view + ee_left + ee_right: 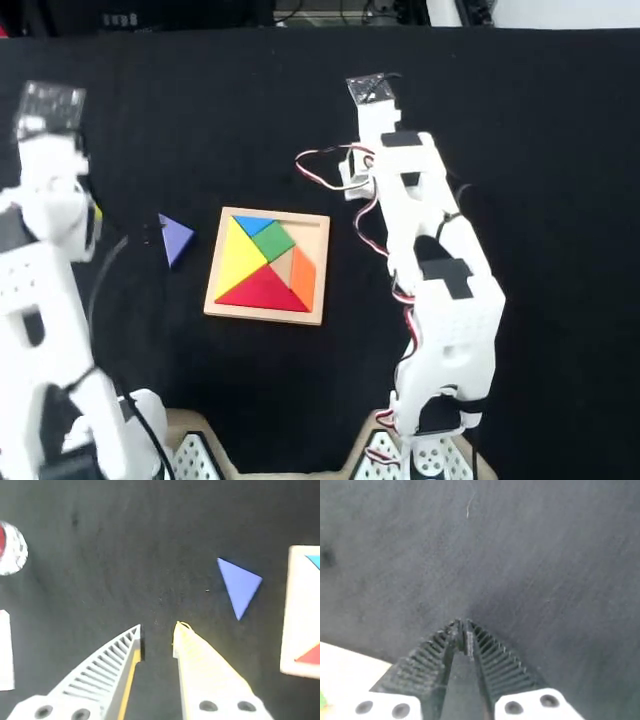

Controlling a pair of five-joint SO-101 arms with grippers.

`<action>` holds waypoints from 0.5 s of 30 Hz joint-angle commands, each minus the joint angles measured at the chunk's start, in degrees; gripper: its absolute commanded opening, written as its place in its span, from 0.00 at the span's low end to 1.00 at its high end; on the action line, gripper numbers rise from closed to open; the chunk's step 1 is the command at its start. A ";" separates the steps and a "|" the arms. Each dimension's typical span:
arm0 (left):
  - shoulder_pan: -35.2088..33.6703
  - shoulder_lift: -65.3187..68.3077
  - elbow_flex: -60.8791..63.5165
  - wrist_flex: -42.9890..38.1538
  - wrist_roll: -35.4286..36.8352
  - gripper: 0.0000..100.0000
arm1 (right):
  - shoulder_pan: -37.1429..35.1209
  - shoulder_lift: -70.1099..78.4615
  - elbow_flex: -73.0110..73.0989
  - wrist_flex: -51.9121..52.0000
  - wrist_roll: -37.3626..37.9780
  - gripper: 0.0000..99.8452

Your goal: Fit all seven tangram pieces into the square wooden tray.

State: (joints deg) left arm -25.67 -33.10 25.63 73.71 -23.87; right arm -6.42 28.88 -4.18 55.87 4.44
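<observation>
My left pincer (157,632), parted and empty, hangs near the loose blue triangular tangram piece (240,586) lying on the black worktop (100,555) beside the square wooden tray (296,610); my right pincer (465,630) rests closed.

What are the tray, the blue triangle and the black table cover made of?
The tray looks like pale bare wood, from its light tan rim. The blue triangle is probably painted wood, matte and evenly coloured, though plastic is possible. The table cover seems black cloth: matte, faintly fuzzy, with lint.
</observation>
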 commanded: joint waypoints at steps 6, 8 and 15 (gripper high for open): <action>-1.89 -15.82 31.96 -16.53 17.32 0.12 | -5.89 -14.81 2.24 5.63 -3.43 0.01; -3.82 -18.37 34.95 -16.62 18.90 0.12 | -9.05 -17.19 4.18 5.80 -3.34 0.01; -25.10 -27.78 43.12 -16.97 20.48 0.12 | -18.46 -24.84 9.45 5.98 -3.34 0.01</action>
State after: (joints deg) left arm -41.05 -56.92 66.95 57.80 -4.09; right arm -21.36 9.63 5.23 61.41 1.54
